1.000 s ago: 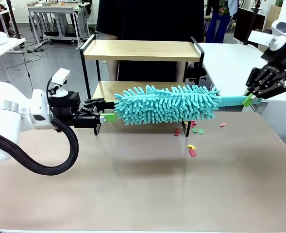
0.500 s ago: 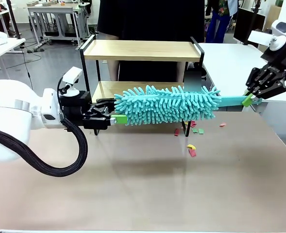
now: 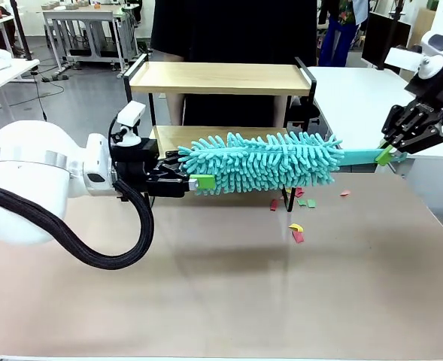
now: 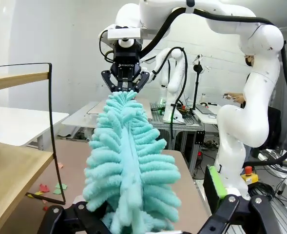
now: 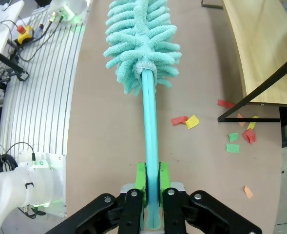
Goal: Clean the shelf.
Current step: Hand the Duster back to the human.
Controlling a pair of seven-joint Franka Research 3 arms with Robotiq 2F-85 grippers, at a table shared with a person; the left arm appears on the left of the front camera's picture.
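Items before you, operator: one shelf point(image 3: 219, 77), a two-tier rack of light wooden boards in a thin black frame, standing at the far middle of the tabletop point(image 3: 221, 286) in front of a person in dark clothing point(image 3: 232, 30); in your left wrist view its boards point(image 4: 11, 165) run along the left edge. One teal duster point(image 3: 262, 162) with a shaggy microfibre head, lying level in the air just in front of the shelf's lower board, head toward your left side, flat teal handle point(image 3: 360, 156) running out to your right. Your right gripper point(image 3: 390, 154) has its jaws clamped on the end of that handle; the right wrist view shows the green pads point(image 5: 141, 176) pressed flat against both sides of it, with the duster head point(image 5: 142, 41) stretching away above the brown surface. Your left gripper point(image 3: 195, 179) sits at the free tip of the duster head with its jaws spread wide; in the left wrist view its fingers point(image 4: 231, 207) stand to either side of the fluffy tip point(image 4: 131, 175) without pinching it. Several scraps of coloured paper point(image 3: 296, 232), red, yellow and green, lie on the tabletop beside the shelf's right front leg and below the duster.
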